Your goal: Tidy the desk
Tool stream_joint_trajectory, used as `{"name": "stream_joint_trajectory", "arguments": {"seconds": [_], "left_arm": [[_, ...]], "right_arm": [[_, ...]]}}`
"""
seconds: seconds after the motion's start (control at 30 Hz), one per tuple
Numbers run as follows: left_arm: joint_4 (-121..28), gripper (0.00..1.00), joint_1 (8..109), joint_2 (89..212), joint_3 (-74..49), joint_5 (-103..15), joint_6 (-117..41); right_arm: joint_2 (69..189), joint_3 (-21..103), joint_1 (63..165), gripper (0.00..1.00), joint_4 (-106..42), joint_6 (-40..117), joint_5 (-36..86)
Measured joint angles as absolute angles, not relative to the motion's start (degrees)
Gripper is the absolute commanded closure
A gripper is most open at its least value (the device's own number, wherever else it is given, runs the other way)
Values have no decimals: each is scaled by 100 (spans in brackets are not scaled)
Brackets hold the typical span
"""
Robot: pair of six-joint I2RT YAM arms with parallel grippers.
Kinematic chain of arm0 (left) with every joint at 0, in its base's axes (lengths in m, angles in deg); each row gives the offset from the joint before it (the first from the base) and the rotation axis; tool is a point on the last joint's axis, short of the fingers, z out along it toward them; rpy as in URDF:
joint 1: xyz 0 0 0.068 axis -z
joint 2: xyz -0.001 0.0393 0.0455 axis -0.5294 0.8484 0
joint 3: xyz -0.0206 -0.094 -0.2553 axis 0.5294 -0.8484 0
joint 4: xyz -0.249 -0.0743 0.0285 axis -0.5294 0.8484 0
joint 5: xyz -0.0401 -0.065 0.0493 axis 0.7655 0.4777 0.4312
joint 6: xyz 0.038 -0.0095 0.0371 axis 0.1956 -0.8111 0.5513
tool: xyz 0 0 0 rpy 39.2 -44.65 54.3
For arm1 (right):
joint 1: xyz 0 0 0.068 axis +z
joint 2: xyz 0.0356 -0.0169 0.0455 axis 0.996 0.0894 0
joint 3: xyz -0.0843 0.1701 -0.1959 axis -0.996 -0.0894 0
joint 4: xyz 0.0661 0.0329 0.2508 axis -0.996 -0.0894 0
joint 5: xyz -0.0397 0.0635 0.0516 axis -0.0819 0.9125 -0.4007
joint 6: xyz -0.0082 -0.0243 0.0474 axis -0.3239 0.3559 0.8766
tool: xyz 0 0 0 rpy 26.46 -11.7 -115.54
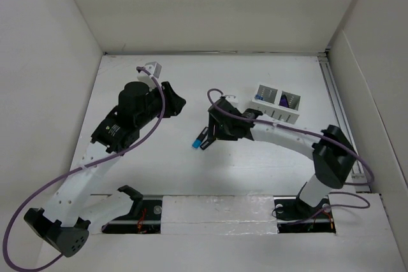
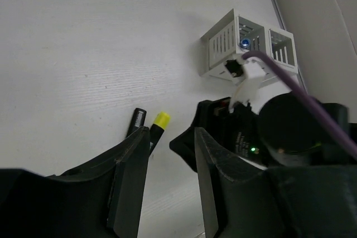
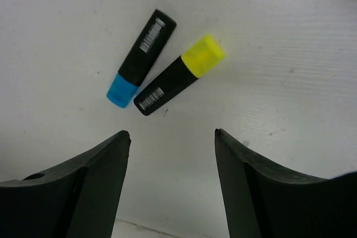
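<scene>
1. White wall panels (image 1: 210,4) box in the whole setup. The bench (image 1: 172,170) is the flat matte white top filling the floor between them, and it runs from the arm bases at the near edge back to the far wall.
2. Left pincer (image 1: 175,103) hangs over the left half, toward the far edge. In its wrist view the fingers (image 2: 131,182) sit a little apart, with nothing between them.
3. Right pincer (image 1: 207,137) is around the middle of the bench. It's spread wide and empty, hovering right above two highlighters.
4. The blue-capped highlighter (image 3: 140,59) and the yellow-capped highlighter (image 3: 178,75) lie flat on the bench, just beside each other with their caps pointing opposite ways. Both have black bodies with a barcode sticker. Can't tell if they actually touch.
5. The white pen holder (image 1: 277,101) stands toward the far right corner, well apart from the highlighters. Something blue-purple sits in one of its compartments, too small to make out.
</scene>
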State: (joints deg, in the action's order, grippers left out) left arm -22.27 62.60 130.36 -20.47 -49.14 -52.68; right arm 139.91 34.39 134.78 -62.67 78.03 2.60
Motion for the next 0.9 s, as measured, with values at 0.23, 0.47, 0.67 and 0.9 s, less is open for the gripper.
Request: {"name": "stream_joint_trajectory", "arguments": {"seconds": [0.23, 0.47, 0.67, 0.9], "left_arm": [[-2212, 65, 6258, 13023, -2051, -4914, -5198], [-2221, 65, 6258, 12975, -2156, -4802, -5102], [-2326, 66, 6258, 12964, -2292, -4581, -5067], [-2332, 65, 6260, 12846, -2320, -4573, -5030]], "right_arm": [[15079, 3843, 13642, 31, -6339, 8243, 142], [15564, 4269, 13631, 33, -6427, 8529, -64], [15907, 4549, 13605, 38, -6558, 8745, -256], [15958, 4545, 13542, 44, -6687, 8938, -435]]}}
